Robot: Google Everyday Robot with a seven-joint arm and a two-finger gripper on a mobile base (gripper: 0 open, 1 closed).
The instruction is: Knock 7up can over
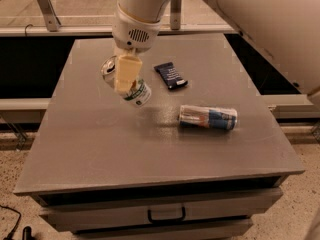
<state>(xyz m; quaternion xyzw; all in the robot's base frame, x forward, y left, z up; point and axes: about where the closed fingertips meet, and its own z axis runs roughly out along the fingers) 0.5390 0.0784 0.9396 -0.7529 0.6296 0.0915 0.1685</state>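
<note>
The 7up can point(138, 93), white and green with a silver top, is held in my gripper above the grey table point(100, 149) at the back left. It leans over, its top toward the left and its base toward the right. My gripper point(125, 74) hangs from the white arm directly over and in front of the can, touching its middle and hiding that part.
A slimmer silver-and-blue can point(208, 117) lies on its side at mid-right. A dark blue packet point(170, 75) lies flat behind it, right of the gripper. The table has a drawer with a handle point(166, 215) at the front. Metal rails stand behind the table.
</note>
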